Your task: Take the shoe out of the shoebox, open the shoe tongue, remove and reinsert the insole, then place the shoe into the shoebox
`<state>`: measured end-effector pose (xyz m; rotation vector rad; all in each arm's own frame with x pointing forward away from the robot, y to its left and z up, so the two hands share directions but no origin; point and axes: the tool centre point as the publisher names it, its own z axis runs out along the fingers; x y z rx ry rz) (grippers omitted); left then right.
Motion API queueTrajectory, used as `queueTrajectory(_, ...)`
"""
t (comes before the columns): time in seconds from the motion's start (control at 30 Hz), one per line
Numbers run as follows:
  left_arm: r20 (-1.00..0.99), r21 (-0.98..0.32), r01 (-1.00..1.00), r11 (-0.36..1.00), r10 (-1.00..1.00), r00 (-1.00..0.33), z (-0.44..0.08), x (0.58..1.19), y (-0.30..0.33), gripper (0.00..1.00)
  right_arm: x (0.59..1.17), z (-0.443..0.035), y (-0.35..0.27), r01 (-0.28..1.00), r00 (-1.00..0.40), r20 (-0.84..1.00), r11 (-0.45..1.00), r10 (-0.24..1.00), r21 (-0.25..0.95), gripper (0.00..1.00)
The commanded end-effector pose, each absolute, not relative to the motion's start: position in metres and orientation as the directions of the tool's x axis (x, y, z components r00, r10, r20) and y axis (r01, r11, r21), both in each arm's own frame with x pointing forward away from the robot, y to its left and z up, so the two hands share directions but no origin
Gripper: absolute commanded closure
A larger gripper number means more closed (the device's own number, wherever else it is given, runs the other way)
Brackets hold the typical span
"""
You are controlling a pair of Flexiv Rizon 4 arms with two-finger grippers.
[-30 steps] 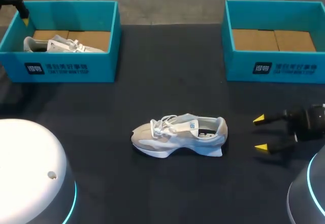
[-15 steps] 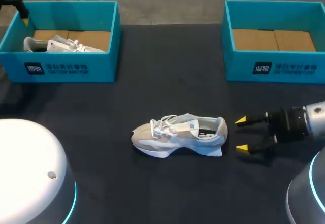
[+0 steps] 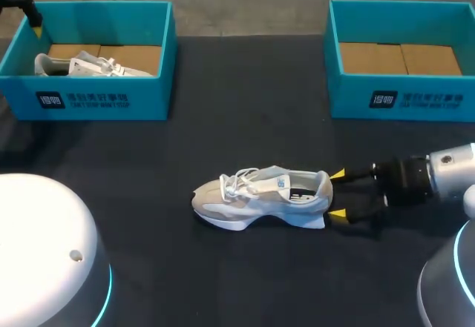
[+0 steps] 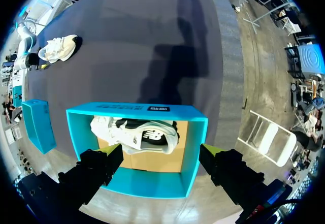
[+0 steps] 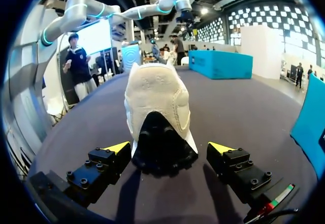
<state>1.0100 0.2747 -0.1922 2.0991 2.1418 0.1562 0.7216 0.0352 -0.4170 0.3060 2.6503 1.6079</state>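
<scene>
Shoe stands on the tabletop, heel between the right arm's fingers, which are apart and unclamped; steadying it for tongue-opening looks next, needing them to close.

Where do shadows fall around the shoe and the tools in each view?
Head view: a faint shadow lies on the table under the right tool and along the sole of the shoe. Right wrist view: dark streaks mark the table on either side of the shoe's heel. Left wrist view: a broad shadow crosses the table beyond the box.
</scene>
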Motion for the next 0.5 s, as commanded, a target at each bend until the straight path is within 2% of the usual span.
queueTrajectory(0.03, -0.024, 0.172, 0.985, 0.022, 1.000, -0.018, -0.192, 1.009, 0.275, 0.00, 0.727, -0.420, 0.048, 0.163, -0.979, 0.085, 0.459, 0.185, 0.873, 0.00)
queueTrajectory(0.5, -0.024, 0.172, 0.985, 0.022, 1.000, -0.018, -0.192, 1.009, 0.275, 0.00, 0.718, -0.422, 0.064, 0.217, -0.969, 0.134, 0.460, 0.206, 0.861, 0.00)
